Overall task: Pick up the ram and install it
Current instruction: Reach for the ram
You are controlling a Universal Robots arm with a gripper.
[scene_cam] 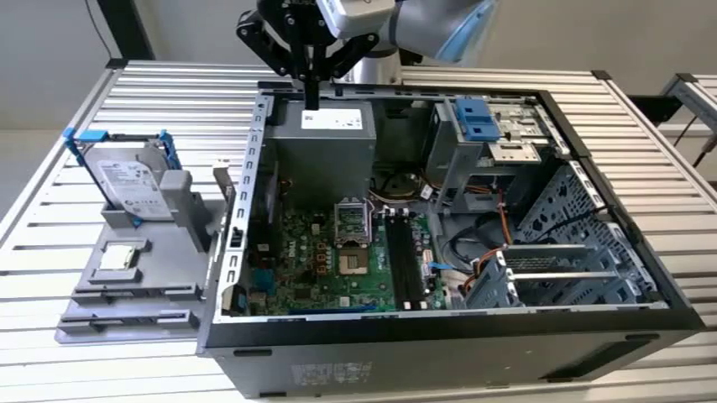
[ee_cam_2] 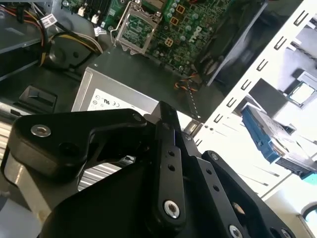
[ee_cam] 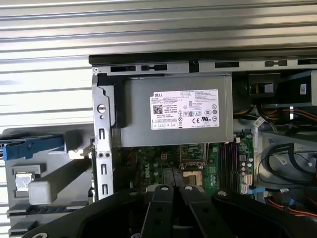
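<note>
In the exterior view the pincer [scene_cam: 311,80] is seen at the upper centre of the frame, above the back rim of the open computer case [scene_cam: 448,332]. Its fingers [ee_cam_2: 166,163] are drawn together with nothing between them, over the power supply [scene_cam: 325,143]. The fingers are seen pointing straight down. The black memory slots [scene_cam: 401,256] lie well apart from them, toward the lower right of the frame and deep on the motherboard, with their long axis running top to bottom. Between fingers and slots, the power supply and the processor socket [scene_cam: 349,227] are passed over. Loose cables [scene_cam: 493,235] are bundled just right of the slots. On the table [scene_cam: 180,92] at the left, a gray holder [scene_cam: 79,294] is set with the hard drive [scene_cam: 129,186] and the processor chip [scene_cam: 120,256].
</note>
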